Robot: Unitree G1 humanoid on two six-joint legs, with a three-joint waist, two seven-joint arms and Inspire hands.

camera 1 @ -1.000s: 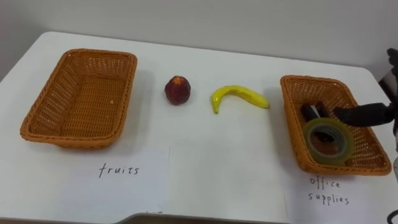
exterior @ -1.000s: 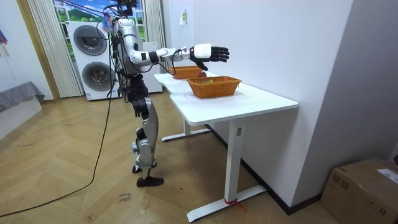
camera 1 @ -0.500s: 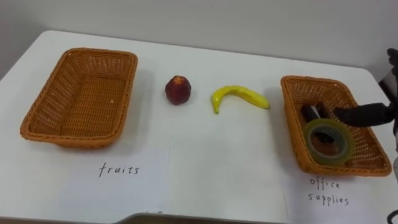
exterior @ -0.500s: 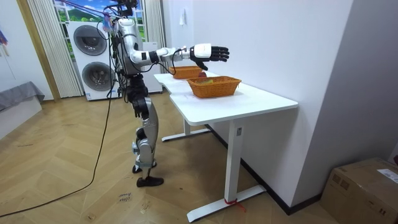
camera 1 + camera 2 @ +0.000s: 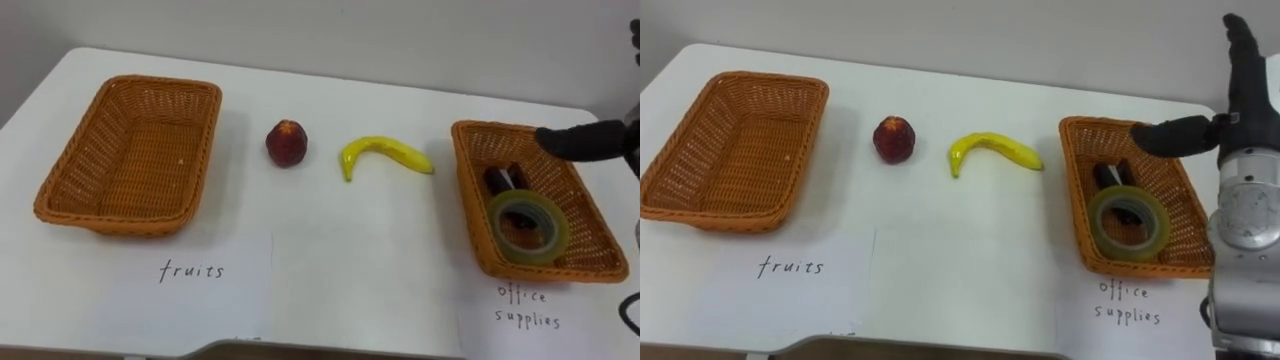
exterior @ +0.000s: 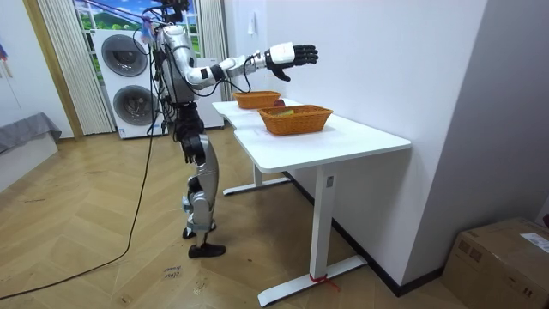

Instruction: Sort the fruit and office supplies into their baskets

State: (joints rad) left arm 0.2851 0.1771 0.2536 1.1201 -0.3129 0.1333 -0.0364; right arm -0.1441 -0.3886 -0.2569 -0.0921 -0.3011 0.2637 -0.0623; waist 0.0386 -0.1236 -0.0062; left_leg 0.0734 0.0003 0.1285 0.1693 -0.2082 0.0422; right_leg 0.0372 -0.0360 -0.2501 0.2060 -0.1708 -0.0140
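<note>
Overhead, a white table (image 5: 350, 250) is stretching left to right with two wicker baskets at its ends. The fruit basket (image 5: 130, 160) is sitting at the left, holding nothing, and the office basket (image 5: 505, 127) is sitting at the right, holding a roll of tape (image 5: 527, 203) and a small dark item (image 5: 503, 178) on its far side. Between them, on bare tabletop, a peach (image 5: 286, 143) and a banana (image 5: 385, 150) are lying apart from each other, neither yet sorted. The robot's right hand (image 5: 1237, 105) is hovering in the air above the right part of the office basket, fingers straight and pointing away, thumb stretching leftward, gripping nothing. The banana is lying to the left of that hand, its right tip close to the office basket's left rim; its long axis is running left to right with the curve arching toward the far side. Judging by position, the right hand is looking like the nearer one for the banana, though the fruit basket is waiting well across the table. Open tabletop is surrounding both fruits, giving room to come down from above, with the wicker rim by the banana's tip the one edge to mind.
</note>
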